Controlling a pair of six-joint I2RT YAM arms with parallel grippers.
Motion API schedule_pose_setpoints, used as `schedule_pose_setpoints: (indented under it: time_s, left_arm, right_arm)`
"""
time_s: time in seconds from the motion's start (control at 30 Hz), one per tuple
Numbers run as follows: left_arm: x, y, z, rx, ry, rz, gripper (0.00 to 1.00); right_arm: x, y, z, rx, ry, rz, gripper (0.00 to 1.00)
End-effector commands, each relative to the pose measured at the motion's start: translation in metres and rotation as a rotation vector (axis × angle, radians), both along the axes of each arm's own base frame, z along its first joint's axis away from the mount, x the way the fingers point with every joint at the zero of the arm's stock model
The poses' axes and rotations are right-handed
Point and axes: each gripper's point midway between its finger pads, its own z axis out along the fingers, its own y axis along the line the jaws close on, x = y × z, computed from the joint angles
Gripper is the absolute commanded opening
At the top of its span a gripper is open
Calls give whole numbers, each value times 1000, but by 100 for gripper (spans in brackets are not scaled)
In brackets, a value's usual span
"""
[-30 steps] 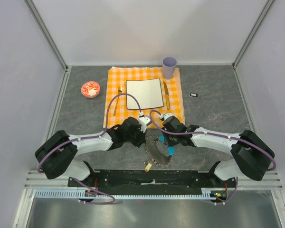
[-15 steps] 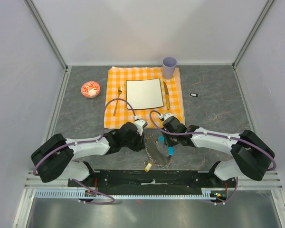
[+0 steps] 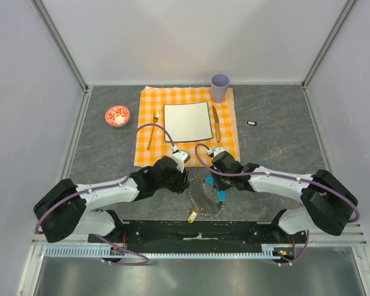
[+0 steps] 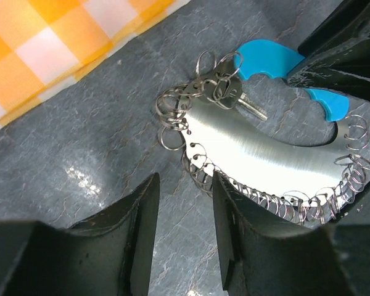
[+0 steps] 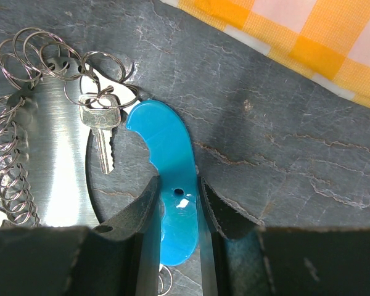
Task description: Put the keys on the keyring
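Right wrist view: my right claw [image 5: 177, 185] clamps the turquoise tag [image 5: 163, 139], left claw [image 4: 185, 179] open, empty; best to hold tag flat and pinch the silver key [image 5: 100, 123] by its head.

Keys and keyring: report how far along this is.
Done: one silver key looks threaded onto the keyring, beside its blue tag. In hand: the right end effector clamps the tag; the left end effector is open, empty. Remaining: perhaps the yellowish piece, if it is a loose key.
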Motion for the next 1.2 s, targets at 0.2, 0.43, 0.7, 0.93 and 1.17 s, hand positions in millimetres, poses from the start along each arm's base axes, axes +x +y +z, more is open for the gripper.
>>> schedule_pose_setpoints:
  time_s: [0.2, 0.43, 0.7, 0.93, 1.17]
  left_arm:
    - [16, -21, 11, 91, -109, -65, 40]
    - [15, -17, -2, 162, -82, -70, 36]
    - [9, -22, -5, 168, -65, -93, 35]
    - [9, -28, 12, 118, -80, -82, 41]
    - [12, -31, 11, 121, -69, -42, 45]
  right_arm:
    - [-4, -1, -1, 10, 8, 8, 23]
    - [-3, 0, -1, 10, 6, 10, 23]
    - [-4, 0, -3, 12, 12, 9, 22]
    - [-4, 0, -4, 16, 11, 4, 22]
    - [-5, 0, -3, 22, 11, 3, 22]
